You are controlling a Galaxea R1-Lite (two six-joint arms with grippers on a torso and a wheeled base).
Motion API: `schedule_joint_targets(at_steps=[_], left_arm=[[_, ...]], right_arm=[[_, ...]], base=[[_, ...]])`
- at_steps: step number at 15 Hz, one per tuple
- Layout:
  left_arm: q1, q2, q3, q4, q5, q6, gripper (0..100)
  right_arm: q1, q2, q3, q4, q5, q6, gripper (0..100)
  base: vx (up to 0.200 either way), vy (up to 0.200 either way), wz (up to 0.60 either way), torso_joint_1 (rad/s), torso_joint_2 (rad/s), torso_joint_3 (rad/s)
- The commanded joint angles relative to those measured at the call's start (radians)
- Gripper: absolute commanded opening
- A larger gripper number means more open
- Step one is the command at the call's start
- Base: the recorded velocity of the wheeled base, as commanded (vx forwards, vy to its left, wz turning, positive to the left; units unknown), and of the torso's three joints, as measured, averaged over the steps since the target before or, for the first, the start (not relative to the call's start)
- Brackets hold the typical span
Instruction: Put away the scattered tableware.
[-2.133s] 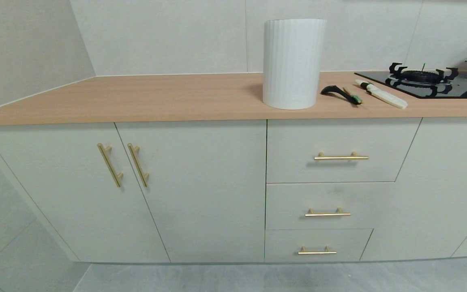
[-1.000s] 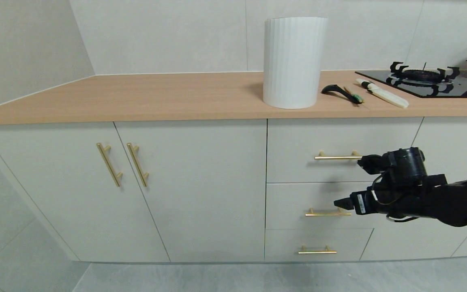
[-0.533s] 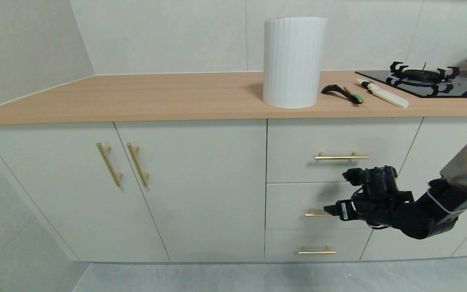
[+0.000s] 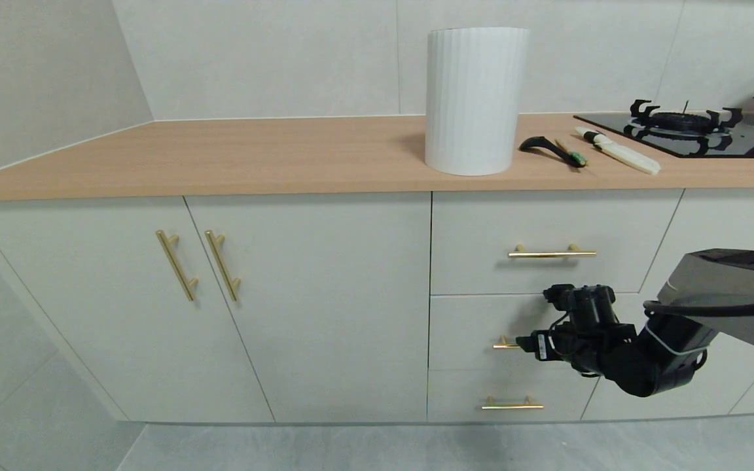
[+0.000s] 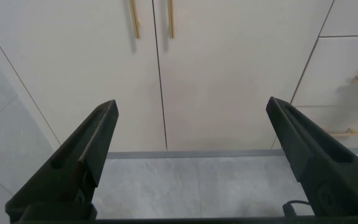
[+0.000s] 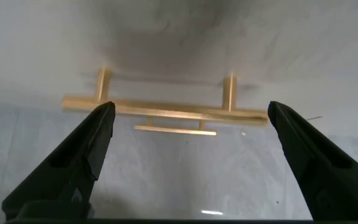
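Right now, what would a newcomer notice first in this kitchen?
The tall white ribbed cylinder stands out on the wooden countertop, with a few utensils lying beside it toward the stove. Below, the right pincer hangs open just in front of the middle drawer's gold handle.

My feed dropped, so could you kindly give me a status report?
Right gripper open, facing middle drawer handle. Left gripper open. Utensils on countertop. Nothing blocking.

The right arm (image 4: 652, 373) was black and round, with a grey cover and thin cables at the wrist — the right gripper (image 4: 525, 344) and left gripper (image 5: 190, 111) had long, black, pointy fingers (image 6: 82, 158).
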Motion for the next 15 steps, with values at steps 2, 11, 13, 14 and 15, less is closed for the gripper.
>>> schedule_joint_targets(at_steps=[2, 11, 13, 14, 15], left_arm=[[0.000, 0.001, 0.000, 0.000, 0.000, -0.001, 100], [0.000, 0.001, 0.000, 0.000, 0.000, -0.001, 100], [0.000, 0.001, -0.001, 0.000, 0.000, -0.001, 100], [0.000, 0.001, -0.001, 0.000, 0.000, -0.001, 100], [0.000, 0.001, -0.001, 0.000, 0.000, -0.001, 100]], right_arm=[[0.000, 0.053, -0.040, 0.000, -0.004, 0.007, 100], [0.011, 0.085, -0.054, 0.011, -0.052, 0.005, 100], [0.014, 0.079, -0.043, 0.026, -0.054, 0.004, 100], [0.014, 0.074, -0.040, 0.042, -0.054, 0.004, 100], [0.014, 0.071, -0.040, 0.052, -0.054, 0.004, 100]], base=[[0.000, 0.000, 0.00, 0.000, 0.00, 0.000], [0.000, 0.000, 0.00, 0.000, 0.00, 0.000], [0.000, 0.000, 0.00, 0.000, 0.00, 0.000], [0.000, 0.000, 0.00, 0.000, 0.00, 0.000], [0.000, 0.000, 0.00, 0.000, 0.00, 0.000]])
